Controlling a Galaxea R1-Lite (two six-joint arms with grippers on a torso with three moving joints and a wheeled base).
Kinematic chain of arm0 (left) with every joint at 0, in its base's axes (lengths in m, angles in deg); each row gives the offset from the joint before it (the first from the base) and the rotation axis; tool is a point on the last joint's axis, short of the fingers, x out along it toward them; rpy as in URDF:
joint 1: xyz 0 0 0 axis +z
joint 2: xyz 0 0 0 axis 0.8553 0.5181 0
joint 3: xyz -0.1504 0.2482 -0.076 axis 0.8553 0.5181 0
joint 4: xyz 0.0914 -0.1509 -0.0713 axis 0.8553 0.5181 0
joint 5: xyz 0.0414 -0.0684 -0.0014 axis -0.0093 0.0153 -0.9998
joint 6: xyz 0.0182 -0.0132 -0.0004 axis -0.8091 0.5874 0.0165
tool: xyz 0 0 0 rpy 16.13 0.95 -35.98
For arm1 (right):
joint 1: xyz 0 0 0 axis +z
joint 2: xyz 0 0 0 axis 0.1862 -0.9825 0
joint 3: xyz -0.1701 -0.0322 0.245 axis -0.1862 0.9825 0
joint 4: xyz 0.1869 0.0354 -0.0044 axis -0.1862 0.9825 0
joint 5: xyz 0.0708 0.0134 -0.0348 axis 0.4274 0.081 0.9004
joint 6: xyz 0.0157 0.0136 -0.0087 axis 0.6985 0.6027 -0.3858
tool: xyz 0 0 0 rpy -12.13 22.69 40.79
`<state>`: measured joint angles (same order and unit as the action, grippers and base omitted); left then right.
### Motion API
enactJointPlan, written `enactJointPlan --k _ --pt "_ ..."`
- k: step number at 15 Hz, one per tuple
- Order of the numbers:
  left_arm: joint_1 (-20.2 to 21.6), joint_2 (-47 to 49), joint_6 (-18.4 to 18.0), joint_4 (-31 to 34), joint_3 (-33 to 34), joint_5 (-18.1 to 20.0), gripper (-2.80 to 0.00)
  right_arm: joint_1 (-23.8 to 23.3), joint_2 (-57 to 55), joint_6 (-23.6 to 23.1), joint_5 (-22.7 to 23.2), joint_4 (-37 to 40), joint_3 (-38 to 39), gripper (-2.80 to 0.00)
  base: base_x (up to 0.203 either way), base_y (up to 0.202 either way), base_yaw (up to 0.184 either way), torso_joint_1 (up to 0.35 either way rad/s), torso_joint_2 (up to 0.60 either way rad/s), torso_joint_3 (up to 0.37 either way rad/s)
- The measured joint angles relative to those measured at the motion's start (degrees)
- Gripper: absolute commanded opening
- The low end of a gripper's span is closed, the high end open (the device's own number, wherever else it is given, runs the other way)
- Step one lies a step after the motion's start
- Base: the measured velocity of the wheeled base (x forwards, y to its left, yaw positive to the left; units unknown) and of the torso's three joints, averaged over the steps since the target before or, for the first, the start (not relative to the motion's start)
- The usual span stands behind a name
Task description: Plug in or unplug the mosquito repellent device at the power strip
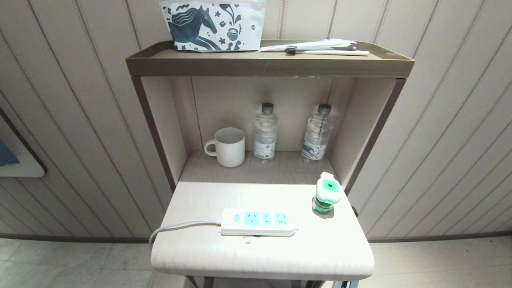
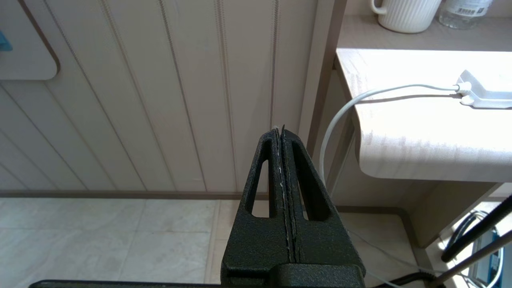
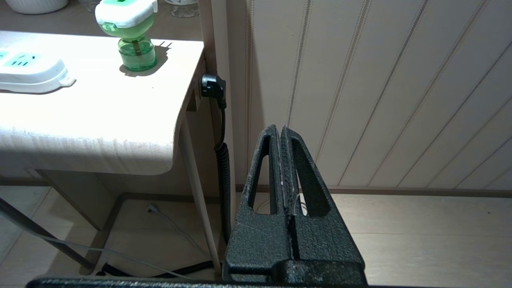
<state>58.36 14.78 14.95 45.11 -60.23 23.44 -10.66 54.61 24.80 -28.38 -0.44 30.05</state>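
Both end effectors hang clenched and empty below the worktop edge, the right end effector (image 3: 282,130) off the corner nearest the mosquito repellent device (image 1: 327,193), the left end effector (image 2: 280,130) on the cord side. The device stands upright and unplugged to the right of the power strip (image 1: 258,222), well apart; it looks light, rigid, smooth and top-heavy, so the white plug head seems the best hold. A mug (image 1: 227,146) and two water bottles (image 1: 265,133) sit further back, clear of the path.
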Motion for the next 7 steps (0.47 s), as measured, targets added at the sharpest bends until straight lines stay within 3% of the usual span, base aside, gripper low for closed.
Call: enactJointPlan --k 7 --pt "0.0 0.0 0.0 0.0 0.0 0.0 -2.80 0.0 0.0 -0.1 0.0 0.0 0.0 -2.80 0.000 0.000 0.000 0.000 0.00 0.000"
